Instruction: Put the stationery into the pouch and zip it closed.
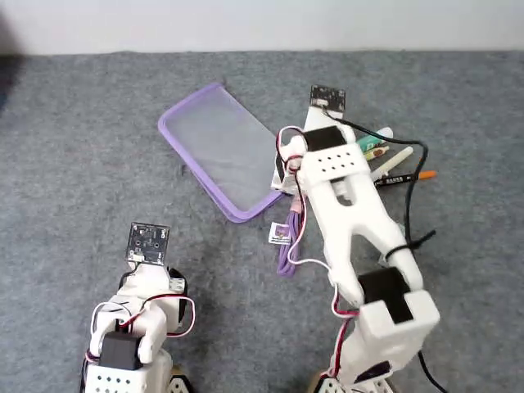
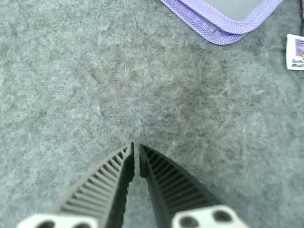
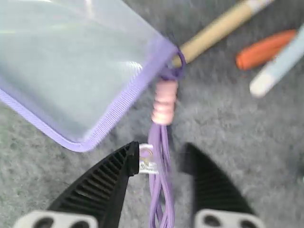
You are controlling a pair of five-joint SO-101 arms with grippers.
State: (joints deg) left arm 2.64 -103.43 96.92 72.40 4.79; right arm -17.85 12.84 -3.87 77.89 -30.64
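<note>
Where the pouch point(image 1: 221, 151) lies flat on the bench point(image 1: 74, 180), its purple cord point(image 3: 160, 190) runs from one corner straight between the fingers of the right end effector point(image 3: 162, 147), which stands parted on either side and is not closed on it. There is one pouch, one cord with a pink bead point(image 3: 165, 102), and three pens point(image 3: 218, 28) just past that corner. The right arm stretches out over the pouch's corner. The left arm sits folded near its base, the left end effector point(image 2: 137, 147) narrowed to a slit on nothing above bare bench.

Pouch point(image 1: 221, 151): glossy clear plastic, woven cloth edging. Table point(image 1: 74, 164): rough matt felt.
</note>
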